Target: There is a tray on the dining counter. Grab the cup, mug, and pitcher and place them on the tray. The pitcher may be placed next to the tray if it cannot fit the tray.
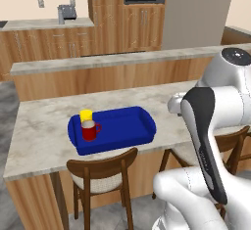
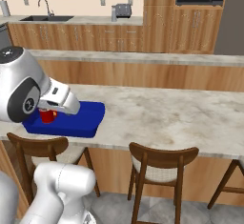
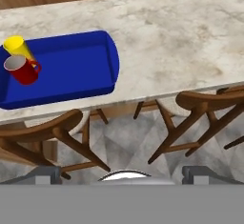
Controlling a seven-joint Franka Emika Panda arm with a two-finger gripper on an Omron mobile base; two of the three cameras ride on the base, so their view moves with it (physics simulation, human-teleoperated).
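Note:
The dark blue tray (image 1: 128, 126) lies on the beige dining counter (image 1: 44, 136), near its front edge. Two things stand upright in the tray's left end: the yellow cup (image 1: 86, 115) and, just in front of it, the red mug (image 1: 89, 130). In the hand view the cup (image 3: 17, 47) and mug (image 3: 21, 70) sit at the far left of the tray (image 3: 76, 70). My gripper (image 3: 123, 173) is open and empty, its fingertips (image 3: 47, 173) wide apart. It hangs over the counter's front edge and the stools, well clear of the tray. The pitcher is out of view.
Wooden stools (image 2: 162, 158) line the counter's front. The raised back ledge (image 1: 108, 60) runs behind the counter. A grey toaster (image 2: 122, 11) sits on the far kitchen worktop. A pale cylinder (image 2: 4, 7) by the sink is too small to identify.

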